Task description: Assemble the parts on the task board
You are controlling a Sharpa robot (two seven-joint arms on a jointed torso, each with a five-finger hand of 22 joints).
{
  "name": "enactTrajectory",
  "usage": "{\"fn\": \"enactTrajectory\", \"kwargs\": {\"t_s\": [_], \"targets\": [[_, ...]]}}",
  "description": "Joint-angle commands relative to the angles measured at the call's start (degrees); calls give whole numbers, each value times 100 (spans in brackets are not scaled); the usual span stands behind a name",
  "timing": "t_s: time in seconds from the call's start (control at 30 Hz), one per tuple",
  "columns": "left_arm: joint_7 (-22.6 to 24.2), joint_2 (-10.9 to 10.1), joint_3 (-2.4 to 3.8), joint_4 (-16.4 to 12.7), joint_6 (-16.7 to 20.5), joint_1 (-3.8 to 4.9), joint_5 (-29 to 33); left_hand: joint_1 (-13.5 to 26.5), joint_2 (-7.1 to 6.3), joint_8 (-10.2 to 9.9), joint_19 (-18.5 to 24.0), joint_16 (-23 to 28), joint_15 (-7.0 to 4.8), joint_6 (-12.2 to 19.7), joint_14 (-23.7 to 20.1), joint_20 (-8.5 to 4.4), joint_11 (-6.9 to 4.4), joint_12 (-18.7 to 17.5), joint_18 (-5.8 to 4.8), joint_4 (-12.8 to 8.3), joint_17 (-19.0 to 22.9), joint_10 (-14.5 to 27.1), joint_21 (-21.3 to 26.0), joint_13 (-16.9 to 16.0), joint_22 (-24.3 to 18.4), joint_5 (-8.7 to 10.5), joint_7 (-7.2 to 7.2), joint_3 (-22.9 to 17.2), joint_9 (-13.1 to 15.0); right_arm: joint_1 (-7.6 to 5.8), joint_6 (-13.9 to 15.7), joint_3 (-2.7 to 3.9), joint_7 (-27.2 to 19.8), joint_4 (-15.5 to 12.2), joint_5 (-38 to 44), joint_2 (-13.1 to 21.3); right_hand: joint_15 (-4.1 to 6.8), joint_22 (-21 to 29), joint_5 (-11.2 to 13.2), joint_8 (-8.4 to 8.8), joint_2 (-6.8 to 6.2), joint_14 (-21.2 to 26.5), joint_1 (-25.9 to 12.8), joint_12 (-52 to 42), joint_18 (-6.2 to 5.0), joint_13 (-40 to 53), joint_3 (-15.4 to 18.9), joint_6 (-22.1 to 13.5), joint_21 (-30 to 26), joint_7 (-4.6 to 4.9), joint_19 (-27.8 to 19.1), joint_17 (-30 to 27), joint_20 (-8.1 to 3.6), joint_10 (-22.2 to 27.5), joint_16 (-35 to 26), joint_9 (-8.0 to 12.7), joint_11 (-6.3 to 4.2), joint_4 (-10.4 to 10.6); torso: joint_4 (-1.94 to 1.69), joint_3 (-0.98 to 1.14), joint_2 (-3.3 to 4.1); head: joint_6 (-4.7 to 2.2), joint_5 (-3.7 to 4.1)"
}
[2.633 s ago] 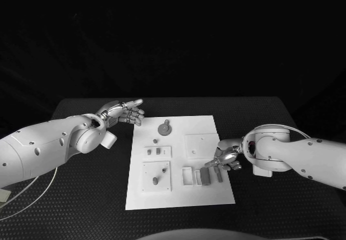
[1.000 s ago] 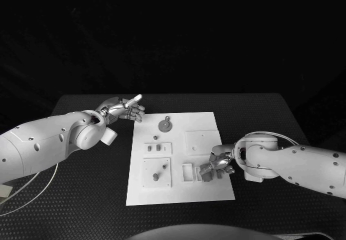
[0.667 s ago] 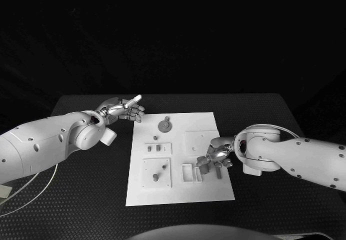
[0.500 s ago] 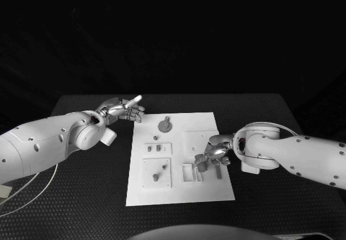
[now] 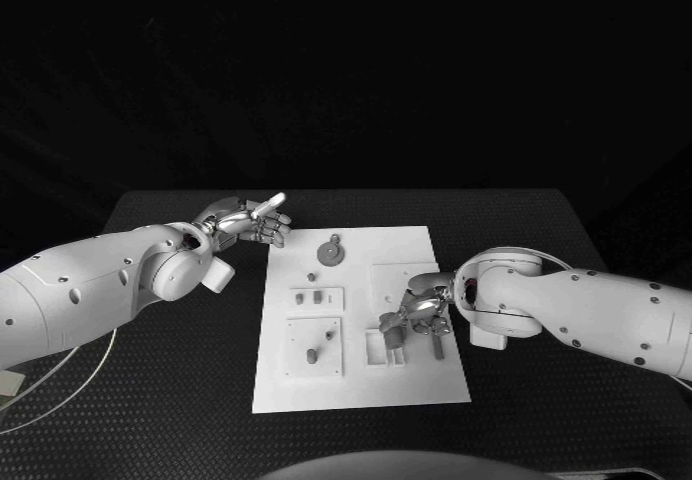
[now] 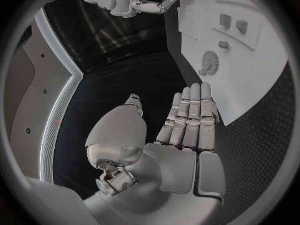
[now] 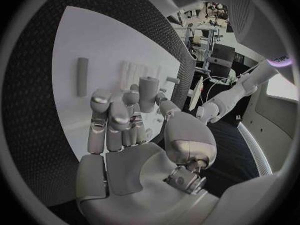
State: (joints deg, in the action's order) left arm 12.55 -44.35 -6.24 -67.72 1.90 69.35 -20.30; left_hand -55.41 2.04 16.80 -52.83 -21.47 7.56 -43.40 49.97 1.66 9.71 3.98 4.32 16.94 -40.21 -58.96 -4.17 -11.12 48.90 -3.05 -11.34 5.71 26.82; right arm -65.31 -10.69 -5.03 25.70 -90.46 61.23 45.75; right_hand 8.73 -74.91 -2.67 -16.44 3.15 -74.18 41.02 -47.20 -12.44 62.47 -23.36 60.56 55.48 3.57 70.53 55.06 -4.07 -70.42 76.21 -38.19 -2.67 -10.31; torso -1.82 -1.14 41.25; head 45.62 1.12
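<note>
The white task board [image 5: 361, 385] lies mid-table. My right hand [image 5: 420, 311] hovers over the board's right half and pinches a short grey bar [image 7: 147, 93] between thumb and fingers. A second grey bar [image 5: 433, 345] lies flat on the board [image 7: 87, 45], also seen as a bar [image 7: 82, 76] beyond the fingers. A white slotted holder [image 5: 376, 346] sits just left of the hand. My left hand [image 5: 250, 222] is held open off the board's far left corner, fingers straight [image 6: 189, 116], holding nothing. A grey gear [image 5: 330, 256] lies near it on the board [image 6: 250, 85].
Two small grey pieces [image 5: 306, 297] sit in an oblong plate left of centre, and more pieces [image 5: 317, 348] in a larger plate below it. A blank square plate [image 5: 402, 277] lies behind my right hand. Black table [image 5: 577, 400] surrounds the board.
My right hand closed on one of the two bars at the board's right edge and carried it up and left toward the slotted holder. The left hand stayed put.
</note>
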Motion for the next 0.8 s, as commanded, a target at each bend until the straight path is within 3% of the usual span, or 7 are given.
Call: {"fn": "enactTrajectory", "kwargs": {"t_s": [0.03,0.47,0.8], "targets": [[-2,12,4,-15,-103,4,41,-54,15,27,-2,34,-13,27,40,7,-2,1,57,1,-8,19,2,5,-9,25,-47,38,-9,38,-208,-13,13,19,-152,-42,2,-80,-20,0,46,10,-6,-17,-256,6,-566,15,10,21,15,-6,24,-2,21,0,4,-580,0,5,1,-4,-19],[-13,5,3,-28,-123,4,41,-70,34,27,0,46,-12,28,40,8,-1,1,56,1,-16,21,3,7,-10,25,-49,71,-12,72,-172,-32,-5,54,-195,-131,0,-79,-20,4,41,10,-30,-16,-256,6,-580,18,6,23,12,-10,28,1,17,-2,5,-579,3,-2,-1,-4,-50],[-30,-14,3,-31,-122,4,41,-78,40,27,2,51,-11,28,40,9,-1,1,55,1,-19,22,4,7,-11,25,-49,87,-14,109,-233,-34,4,131,-52,-174,0,-79,-20,6,38,9,-40,-17,-256,7,-590,19,5,23,12,-11,29,1,17,-4,6,-581,6,5,0,0,-65]]}}
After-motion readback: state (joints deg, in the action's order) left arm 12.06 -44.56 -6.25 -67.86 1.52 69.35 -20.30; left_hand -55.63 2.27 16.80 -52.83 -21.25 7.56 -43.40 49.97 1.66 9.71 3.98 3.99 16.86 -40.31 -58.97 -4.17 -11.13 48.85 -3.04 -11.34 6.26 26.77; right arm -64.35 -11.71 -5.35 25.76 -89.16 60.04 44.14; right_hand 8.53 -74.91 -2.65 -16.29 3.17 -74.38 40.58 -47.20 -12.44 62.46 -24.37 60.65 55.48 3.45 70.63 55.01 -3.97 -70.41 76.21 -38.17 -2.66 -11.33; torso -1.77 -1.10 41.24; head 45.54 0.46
